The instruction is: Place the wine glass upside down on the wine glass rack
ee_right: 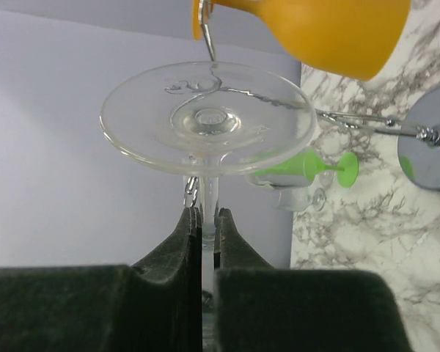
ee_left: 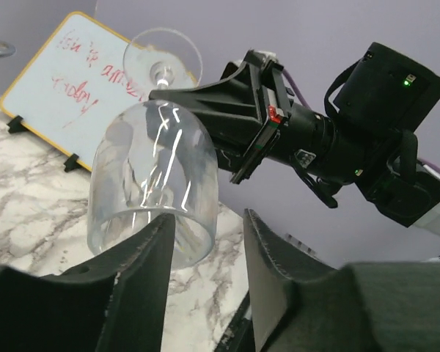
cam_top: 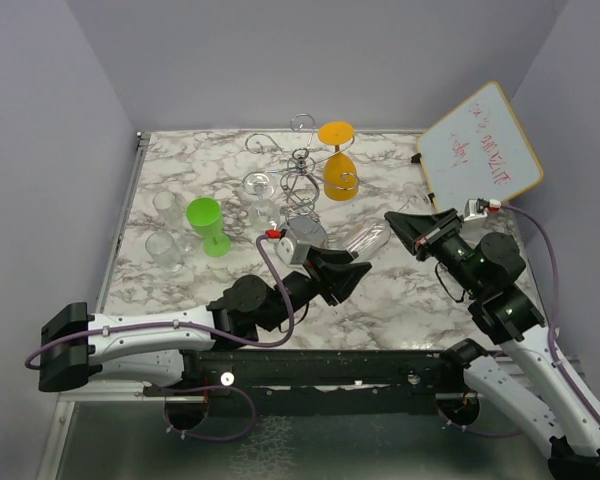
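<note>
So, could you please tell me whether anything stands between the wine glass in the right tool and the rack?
Partly: the orange glass already hangs on the side of the wine glass rack facing the wine glass held by the right tool. Nothing else visible but the left gripper lies between them.

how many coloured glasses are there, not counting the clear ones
2. The orange glass hangs on the wine glass rack; the green glass is on the table, left of the rack. None seems hidden.
</note>
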Available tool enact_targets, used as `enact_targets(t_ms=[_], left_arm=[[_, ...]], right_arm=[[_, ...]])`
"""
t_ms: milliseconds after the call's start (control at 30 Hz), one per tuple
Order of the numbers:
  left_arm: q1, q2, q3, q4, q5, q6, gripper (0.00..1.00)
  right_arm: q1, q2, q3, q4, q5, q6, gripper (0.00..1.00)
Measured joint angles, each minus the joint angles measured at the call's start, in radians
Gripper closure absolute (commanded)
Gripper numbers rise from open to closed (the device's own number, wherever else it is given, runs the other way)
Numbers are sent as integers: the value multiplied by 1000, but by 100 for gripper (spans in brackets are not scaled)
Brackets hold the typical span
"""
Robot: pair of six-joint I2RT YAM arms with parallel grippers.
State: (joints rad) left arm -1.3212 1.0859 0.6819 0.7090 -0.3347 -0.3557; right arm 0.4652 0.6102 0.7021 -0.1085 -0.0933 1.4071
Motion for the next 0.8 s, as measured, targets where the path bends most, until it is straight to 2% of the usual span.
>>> enact_targets(t_ms=[267,400,567,800], left_arm=[[-1,-67,-51,-4,2,-45,3],[-1,-126,-53,-85,16,-59,1],[-1,-212,-3,-321,23,-75,1],[-1,-259,289,-808,-41,-77,1]], right_arm=[[0,-53,10,79,23,-317,99],[0,-113,11,89,14,-466,99],[0,-165,37,84,-47,-664,99],[0,-103,148,3,-164,-933,99]])
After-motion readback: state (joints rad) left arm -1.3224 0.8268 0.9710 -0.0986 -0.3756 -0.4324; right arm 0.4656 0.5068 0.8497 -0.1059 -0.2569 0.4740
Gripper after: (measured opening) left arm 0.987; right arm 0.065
